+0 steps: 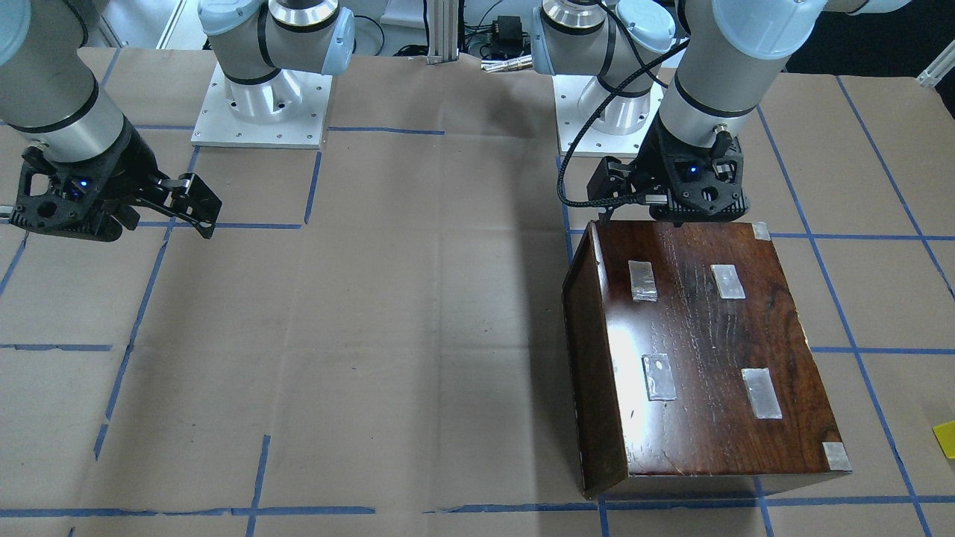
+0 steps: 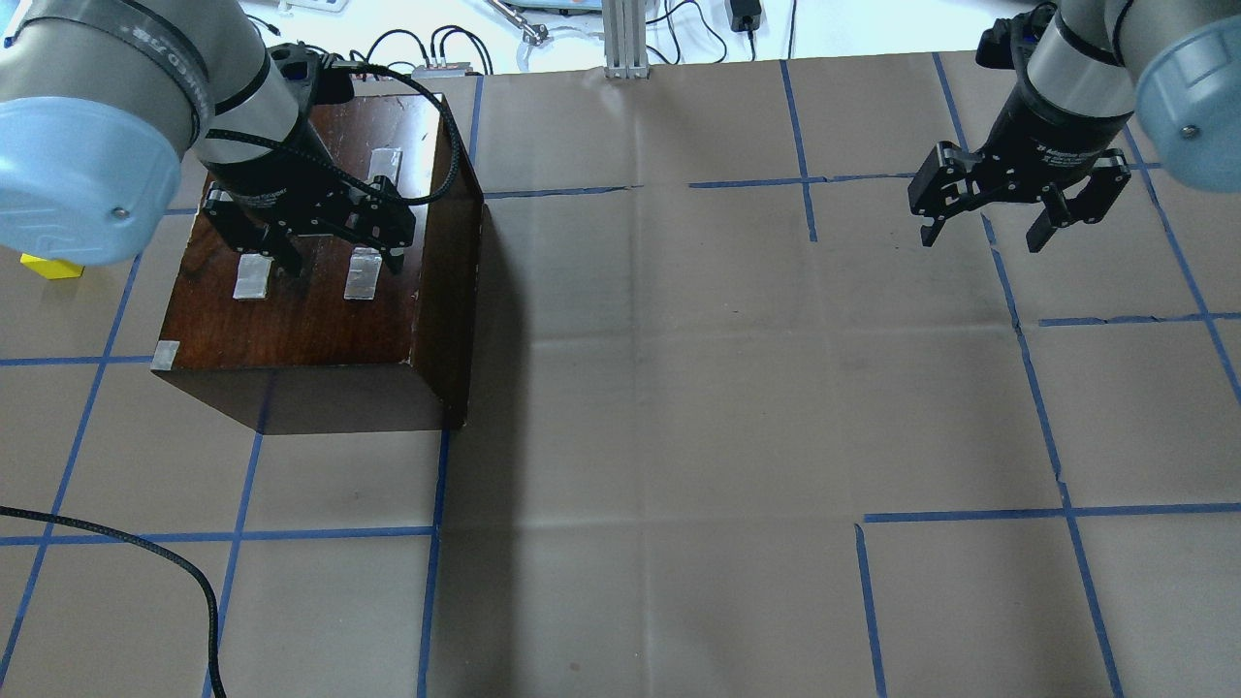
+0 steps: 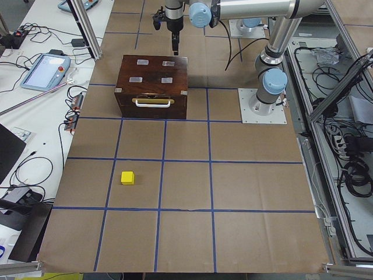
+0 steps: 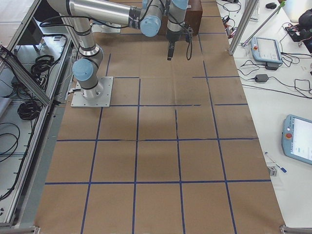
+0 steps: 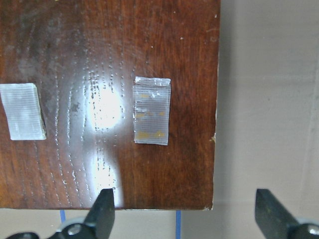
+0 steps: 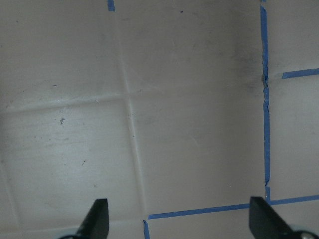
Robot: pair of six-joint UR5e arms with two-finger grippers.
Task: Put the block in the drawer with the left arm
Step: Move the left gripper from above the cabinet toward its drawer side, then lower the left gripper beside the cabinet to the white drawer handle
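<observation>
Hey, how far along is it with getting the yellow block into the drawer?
Nothing looks done yet. The block lies on the table, apart from the box, and no pulled-out drawer shows. In hand: the left gripper hovers open and empty over the box top; the right gripper hangs open over the table. Left: open the drawer, fetch the block, drop it in.

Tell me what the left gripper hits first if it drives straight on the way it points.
The box's dark taped top: the left gripper points straight down over it, jaws open, near one edge. How high it hangs is unclear, and one side might pass the edge and reach the table.
</observation>
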